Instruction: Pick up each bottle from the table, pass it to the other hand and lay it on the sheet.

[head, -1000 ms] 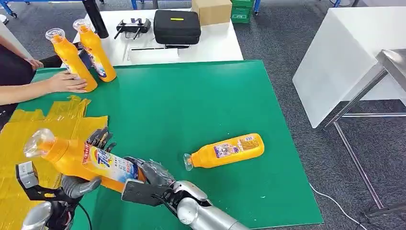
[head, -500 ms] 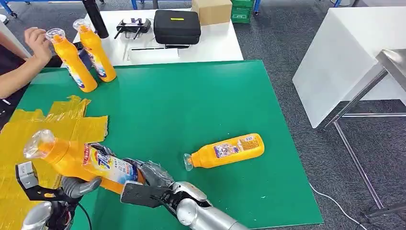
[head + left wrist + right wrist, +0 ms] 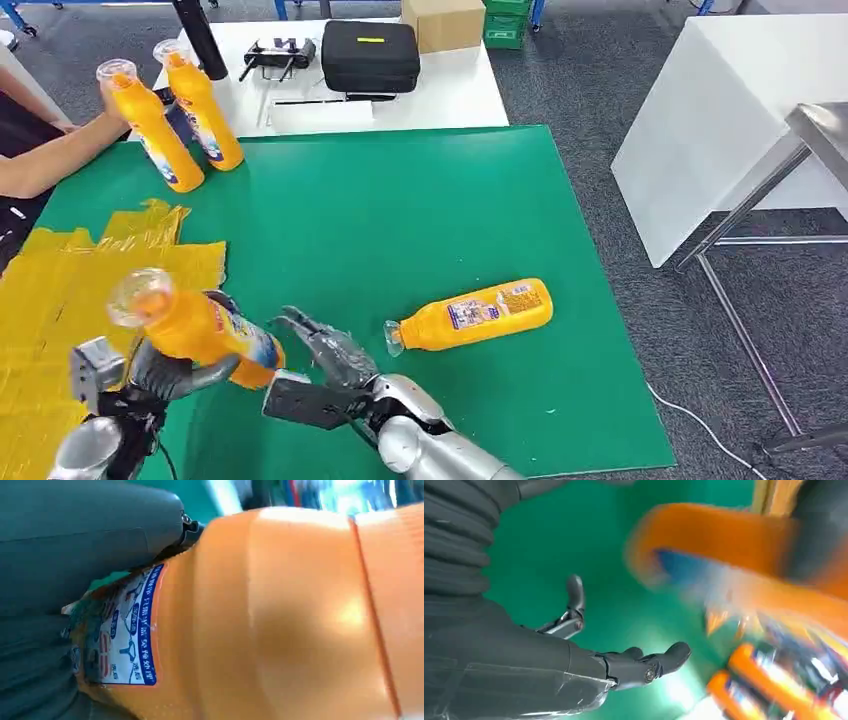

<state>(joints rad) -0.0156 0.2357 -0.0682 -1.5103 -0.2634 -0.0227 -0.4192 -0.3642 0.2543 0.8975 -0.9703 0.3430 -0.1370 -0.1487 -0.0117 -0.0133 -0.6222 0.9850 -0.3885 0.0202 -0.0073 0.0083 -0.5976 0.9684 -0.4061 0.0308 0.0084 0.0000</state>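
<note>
You see a black case (image 3: 369, 56) on the white table (image 3: 450, 95) | a brown box (image 3: 442, 22) just behind it | a person's arm (image 3: 45, 160) at the left | grey carpet floor (image 3: 580, 90)

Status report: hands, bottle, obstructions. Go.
Left hand holds bottle. Right hand open, empty. Yellow sheet close by. Nothing in the way.

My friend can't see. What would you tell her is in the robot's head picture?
The robot's left hand holds an orange bottle beside a yellow sheet; its right hand is open nearby. Another bottle lies on the green mat.
</note>
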